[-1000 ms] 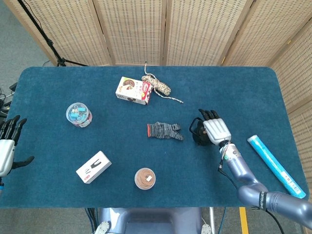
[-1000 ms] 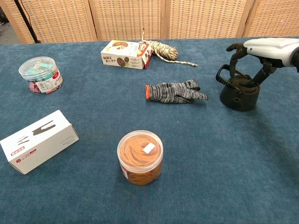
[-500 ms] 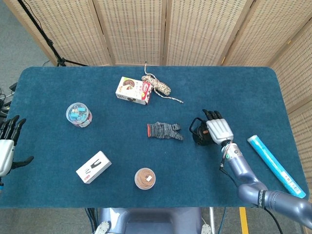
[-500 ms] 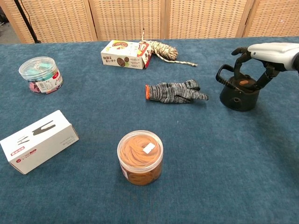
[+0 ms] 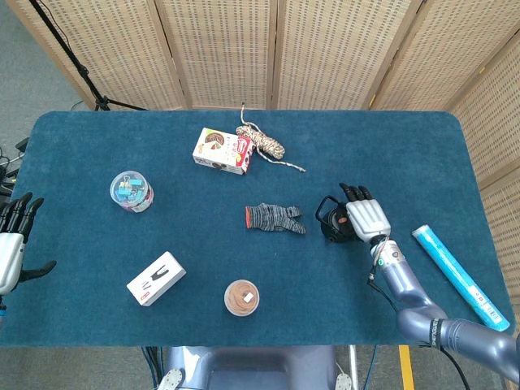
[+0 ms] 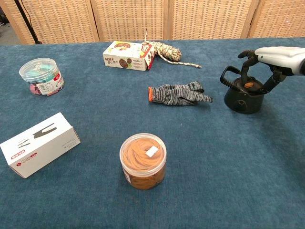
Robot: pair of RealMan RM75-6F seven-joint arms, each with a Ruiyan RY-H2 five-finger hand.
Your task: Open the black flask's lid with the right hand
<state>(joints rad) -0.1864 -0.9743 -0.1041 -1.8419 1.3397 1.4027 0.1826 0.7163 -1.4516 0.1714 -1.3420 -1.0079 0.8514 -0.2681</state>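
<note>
The black flask point(image 6: 243, 97) stands upright on the blue table point(image 5: 97, 309), at about three o'clock from the table's middle, its loop handle point(image 6: 228, 76) pointing toward nine o'clock and an orange spot showing on its top; the right hand point(image 6: 275, 59) hangs over it from the three o'clock side, fingers point(image 6: 245, 68) curled down around the lid point(image 6: 249, 87), fingertips at its edge, though whether they actually press it cannot be told; from the head view the same hand point(image 5: 364, 218) covers most of the flask point(image 5: 331, 223); the left hand point(image 5: 11, 248) hovers over the table's nine o'clock edge, fingers spread and holding nothing; just beside the flask, toward nine o'clock, lies a grey knit glove point(image 6: 178, 93); a box of biscuits point(image 6: 126, 55) and a coil of rope point(image 6: 167, 51) sit toward twelve o'clock, touching; a jar of rubber bands point(image 6: 143, 160) stands near six o'clock.
</note>
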